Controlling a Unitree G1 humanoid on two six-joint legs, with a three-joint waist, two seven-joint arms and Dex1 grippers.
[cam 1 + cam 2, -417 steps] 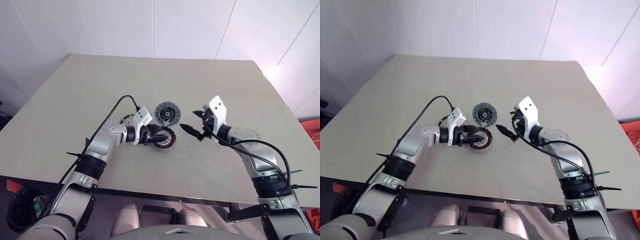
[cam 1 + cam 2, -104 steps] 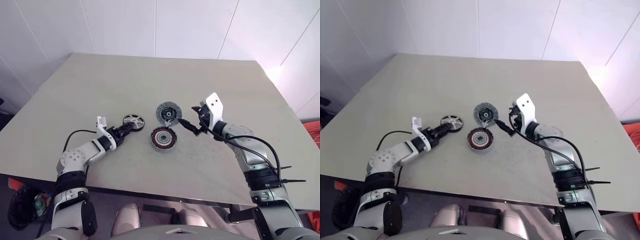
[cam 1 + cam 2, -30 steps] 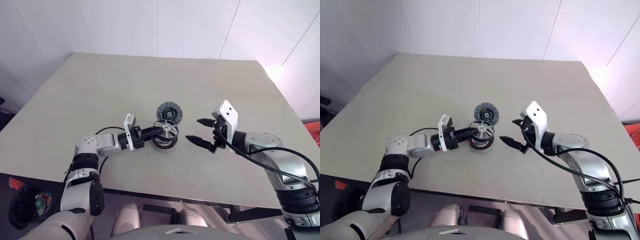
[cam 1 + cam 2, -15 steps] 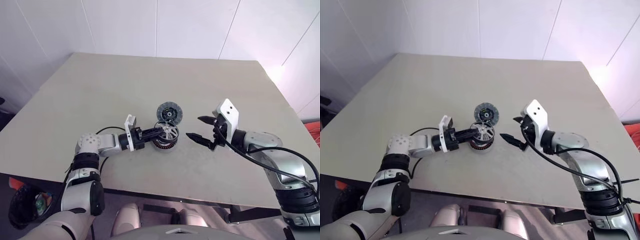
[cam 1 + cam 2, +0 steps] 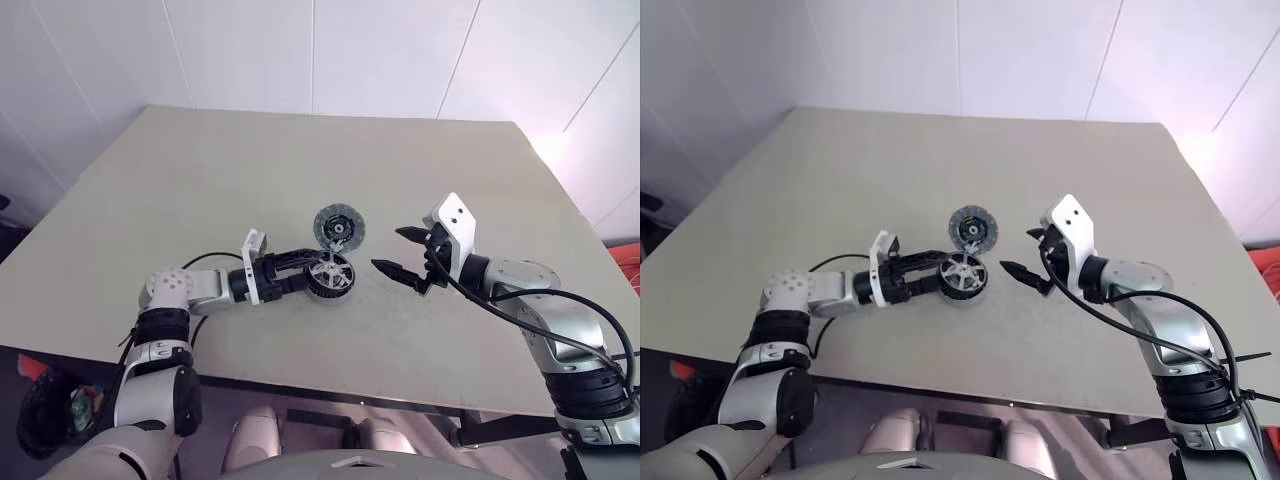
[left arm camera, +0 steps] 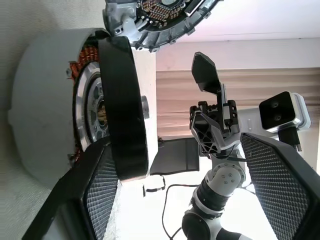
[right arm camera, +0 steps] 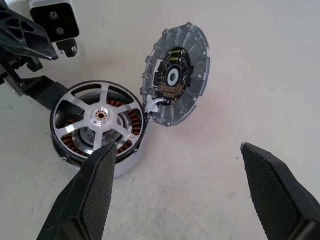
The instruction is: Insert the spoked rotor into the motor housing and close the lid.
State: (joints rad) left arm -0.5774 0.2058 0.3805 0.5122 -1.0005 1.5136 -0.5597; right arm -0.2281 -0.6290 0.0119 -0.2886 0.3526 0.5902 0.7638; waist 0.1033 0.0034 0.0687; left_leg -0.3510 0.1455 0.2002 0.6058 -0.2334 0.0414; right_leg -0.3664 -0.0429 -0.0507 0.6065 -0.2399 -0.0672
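The spoked rotor (image 7: 100,118) sits on top of the motor housing (image 7: 122,162), windings mostly hidden. Both the left gripper (image 5: 312,270) and right gripper (image 5: 398,251) are spread wide, empty.

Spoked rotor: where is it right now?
In the right wrist view the spoked rotor sits on top of the motor housing near the table's middle, between the open left gripper's fingers, with the lid beside it.

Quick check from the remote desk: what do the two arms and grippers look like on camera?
Both arms are silver-grey with black joint bands and loose black cables. The left gripper and right gripper each carry a white wrist camera block and two pointed black fingers with cross-hatched pads.
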